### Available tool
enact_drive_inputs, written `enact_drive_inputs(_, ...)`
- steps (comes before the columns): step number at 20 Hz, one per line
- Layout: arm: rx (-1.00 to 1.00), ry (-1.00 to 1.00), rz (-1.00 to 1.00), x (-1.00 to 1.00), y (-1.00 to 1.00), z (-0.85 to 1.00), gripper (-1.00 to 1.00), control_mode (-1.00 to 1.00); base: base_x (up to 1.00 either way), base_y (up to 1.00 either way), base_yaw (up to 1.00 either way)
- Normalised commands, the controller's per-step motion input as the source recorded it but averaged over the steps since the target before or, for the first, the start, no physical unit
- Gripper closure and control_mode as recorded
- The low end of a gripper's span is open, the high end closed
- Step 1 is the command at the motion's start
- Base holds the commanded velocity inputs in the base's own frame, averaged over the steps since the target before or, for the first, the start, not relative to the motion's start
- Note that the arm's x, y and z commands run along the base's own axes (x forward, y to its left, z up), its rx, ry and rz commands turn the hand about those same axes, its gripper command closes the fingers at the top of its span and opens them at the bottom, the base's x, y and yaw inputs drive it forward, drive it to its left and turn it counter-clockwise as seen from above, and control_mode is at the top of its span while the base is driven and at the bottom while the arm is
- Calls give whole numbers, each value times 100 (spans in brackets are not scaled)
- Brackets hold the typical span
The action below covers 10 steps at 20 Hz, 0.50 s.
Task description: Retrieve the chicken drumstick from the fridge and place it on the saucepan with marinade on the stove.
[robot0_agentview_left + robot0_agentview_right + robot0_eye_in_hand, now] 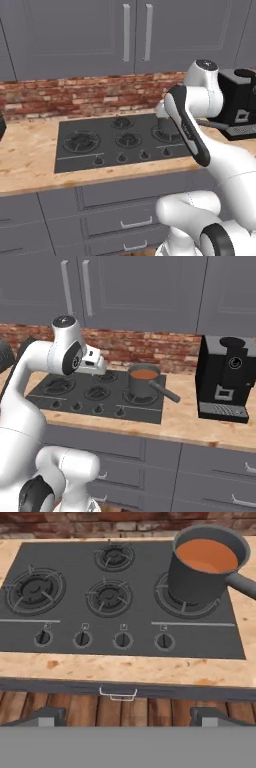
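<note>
My gripper (127,718) is spread wide with nothing between its fingertips (46,716), looking down across the front edge of the kitchen counter at the stove (75,619). The saucepan (202,572) sits on the right-hand burner, full of orange-brown marinade (206,555), with its handle (243,583) sticking out to the right. I see no drumstick and no fridge from here, so I judge the fetching is not yet done.

What worries me:
- I am parked at the stove with nothing to deliver. If I reach for the pan now, the move is wasted.
- The pan is full almost to the rim. A careless swing of my arm (187,125), which already hangs close to it, could nudge the pan or catch the handle and slop marinade over the burners.
- The coffee machine (225,378) stands near on the right; a wide turn away toward the fridge could clip it.
- The drumstick is small, so I could easily miss it or drop it.
</note>
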Motion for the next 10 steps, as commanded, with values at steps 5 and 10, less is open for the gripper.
enact_drive_inputs(5,0,0,0,0,0,0,-100,100,-33,-56,0)
enact_drive_inputs(10,0,0,0,0,0,0,-100,100,-6,-98,0)
